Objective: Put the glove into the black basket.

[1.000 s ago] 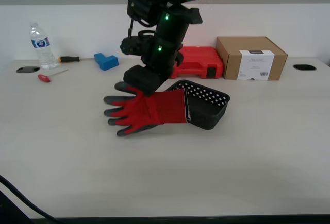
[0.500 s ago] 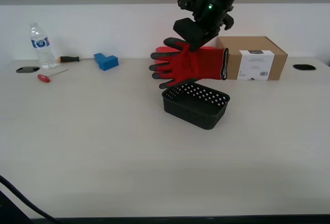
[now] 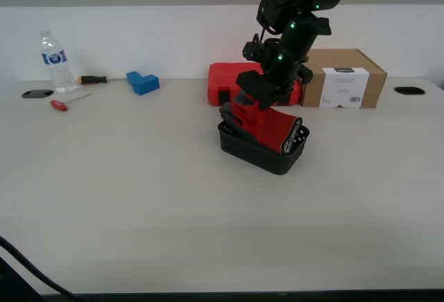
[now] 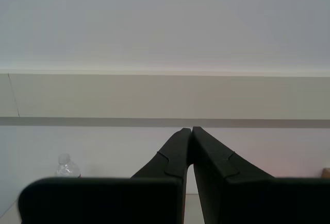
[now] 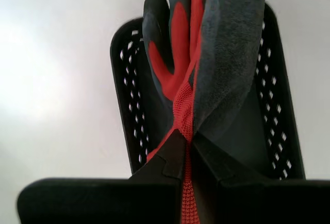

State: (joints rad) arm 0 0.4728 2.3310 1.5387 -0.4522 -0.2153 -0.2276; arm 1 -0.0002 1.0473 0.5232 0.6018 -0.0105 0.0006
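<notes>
The red glove (image 3: 267,126) with dark grey fingers hangs down into the black basket (image 3: 265,155) in the middle of the table; its cuff leans on the basket's rim toward the exterior view's right. My first gripper (image 3: 251,98) is shut on the glove just above the basket. In the first wrist view the glove (image 5: 206,54) is pinched between my first gripper's (image 5: 187,144) tips, with the perforated basket (image 5: 129,90) below it. My second gripper (image 4: 192,131) is shut and empty, raised and facing the wall; it is out of the exterior view.
A red tool case (image 3: 223,83) and a cardboard box (image 3: 341,77) stand behind the basket. A water bottle (image 3: 54,61), screwdrivers (image 3: 68,101) and a blue block (image 3: 143,82) lie at the exterior view's far left. Cable holes (image 3: 409,91) sit near the table's corners.
My first gripper lifted the glove from the table beside the basket, carried it above the basket, and has now lowered it into the basket.
</notes>
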